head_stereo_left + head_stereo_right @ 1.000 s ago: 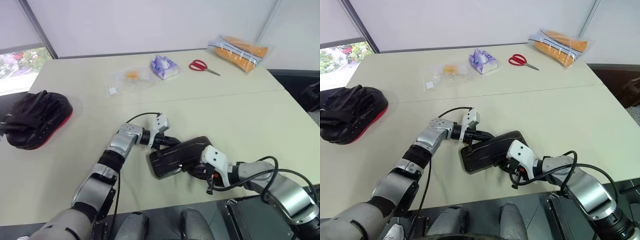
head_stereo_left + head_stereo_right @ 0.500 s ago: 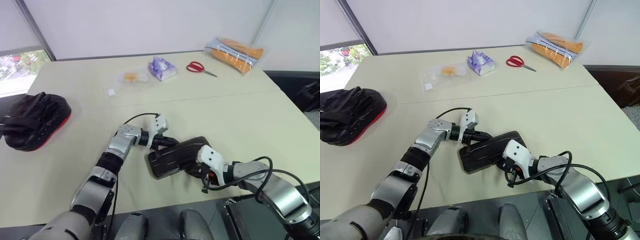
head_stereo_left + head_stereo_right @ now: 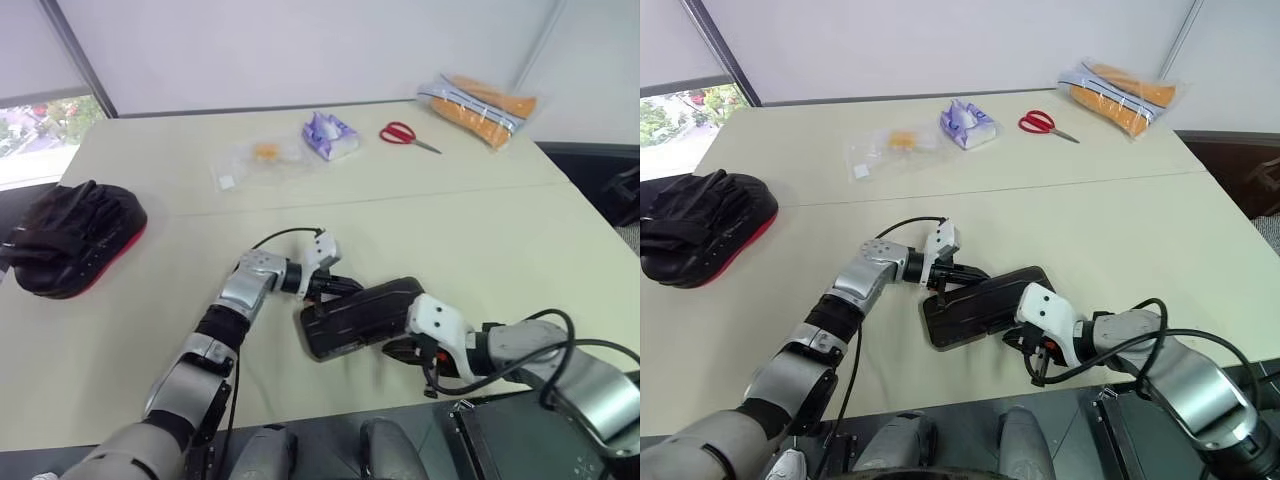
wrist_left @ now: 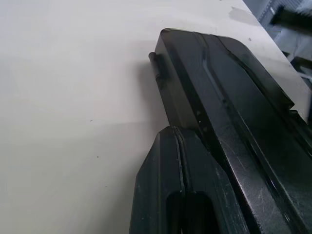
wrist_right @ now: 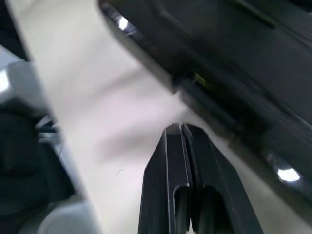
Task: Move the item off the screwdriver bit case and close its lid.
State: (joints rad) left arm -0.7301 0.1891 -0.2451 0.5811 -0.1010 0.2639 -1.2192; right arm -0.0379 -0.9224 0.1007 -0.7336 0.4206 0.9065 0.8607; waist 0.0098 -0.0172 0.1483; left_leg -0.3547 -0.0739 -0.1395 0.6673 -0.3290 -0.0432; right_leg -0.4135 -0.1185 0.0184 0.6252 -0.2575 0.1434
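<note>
Screwdriver bit case (image 3: 360, 317) lies closed at lower centre of the counter (image 3: 480, 230). Right gripper (image 3: 1032, 345), clenched and empty, is beside it; left gripper (image 3: 335, 288), clenched, braces its end.

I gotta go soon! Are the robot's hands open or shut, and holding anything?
Left gripper: fingers shut, holding nothing, tips against the bit case.
Right gripper: fingers shut, holding nothing, beside the case.
</note>
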